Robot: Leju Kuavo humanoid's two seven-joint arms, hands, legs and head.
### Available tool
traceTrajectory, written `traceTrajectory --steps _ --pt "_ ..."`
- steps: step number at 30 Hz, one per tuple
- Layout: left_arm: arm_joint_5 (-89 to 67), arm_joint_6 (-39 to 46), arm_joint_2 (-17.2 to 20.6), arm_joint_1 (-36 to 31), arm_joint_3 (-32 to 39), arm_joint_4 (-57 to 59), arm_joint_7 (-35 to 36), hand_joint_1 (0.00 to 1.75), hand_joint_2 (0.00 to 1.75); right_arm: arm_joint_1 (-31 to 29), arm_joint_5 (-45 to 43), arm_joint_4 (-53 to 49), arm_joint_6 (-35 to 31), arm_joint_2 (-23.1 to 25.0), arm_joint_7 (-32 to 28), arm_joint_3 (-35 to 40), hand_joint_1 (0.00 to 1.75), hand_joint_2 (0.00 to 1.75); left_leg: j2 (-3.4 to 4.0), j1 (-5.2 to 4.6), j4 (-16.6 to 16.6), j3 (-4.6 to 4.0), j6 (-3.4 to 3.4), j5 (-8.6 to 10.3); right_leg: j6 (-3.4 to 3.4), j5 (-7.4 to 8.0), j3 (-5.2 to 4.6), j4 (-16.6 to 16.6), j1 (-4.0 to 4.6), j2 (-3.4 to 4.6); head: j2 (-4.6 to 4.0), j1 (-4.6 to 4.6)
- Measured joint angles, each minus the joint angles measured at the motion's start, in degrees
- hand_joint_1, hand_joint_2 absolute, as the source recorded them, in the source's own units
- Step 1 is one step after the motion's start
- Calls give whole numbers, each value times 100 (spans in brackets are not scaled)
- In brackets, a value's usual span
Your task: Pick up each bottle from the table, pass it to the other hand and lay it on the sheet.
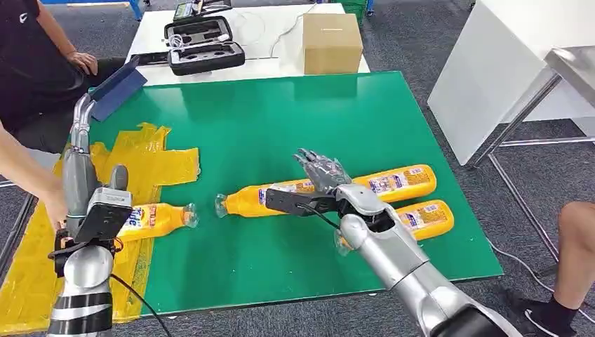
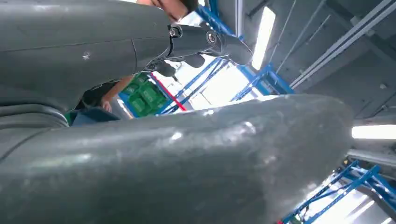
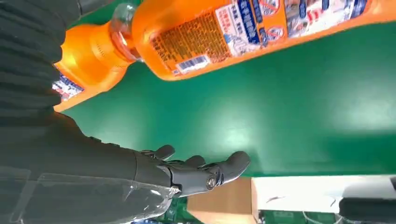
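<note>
- Right hand hovers above the middle bottle, fingers spread and holding nothing; the right wrist view shows the fingers extended over bare green with orange bottles off to one side.
- Left hand is raised over the yellow sheet. It appears to hold nothing, but I cannot tell whether its fingers are apart or curled.
- Landmark: the green-topped bench.
- Orange plastic bottles with clear caps and printed labels, counted: four.
  - One already lies on the crumpled yellow plastic sheet at the bench's left end.
  - A second, the middle bottle, lies on its side near the bench centre, cap toward the sheet, partly under the right hand.
  - A third lies toward the bench's right end, just beyond the right hand.
  - A fourth lies near the bench's right front corner, partly hidden behind the right forearm.
- Step in hand, as I judge it: reaching to pick up the middle bottle.
- To do it well: lower the palm across the bottle's body, close round its middle rather than the tapering neck, lift level, and leave enough of the bottle exposed for the left hand to take.
- Risk: a round bottle may roll and nudge its neighbour.
</note>
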Motion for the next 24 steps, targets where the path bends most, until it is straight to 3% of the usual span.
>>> traceTrajectory --steps 12,13,14,15,16,24 --pt "518 241 -7 86 -288 -330 -450 0 0 -567 821 1846 -496 415 -22 295 0 175 -1 1 0 1 -1 1 0 0 0 0 0 0 0 2" --pt "546 267 -7 91 -312 -360 -489 0 0 -608 933 2015 -547 442 -17 306 10 175 -2 0 0 1 -1 1 0 0 0 0 0 0 0 0" --pt "551 291 -9 101 -343 -389 -509 0 0 -644 1024 2185 -597 466 -2 315 10 175 -3 0 0 1 -1 1 0 0 0 0 0 -1 0 0" --pt "557 308 -9 108 -369 -402 -520 0 0 -672 1084 2325 -625 488 13 319 162 175 -3 0 0 1 -1 1 0 0 0 0 0 -1 0 2" --pt "557 328 -11 119 -396 -417 -527 0 0 -698 1135 2478 -632 508 20 324 175 175 -3 0 0 0 -1 1 0 0 0 0 0 -1 0 2" --pt "616 409 -13 156 -494 -433 -542 0 0 -946 1200 3279 -577 639 -20 326 175 175 0 1 1 5 -2 1 0 0 1 0 1 0 0 0"
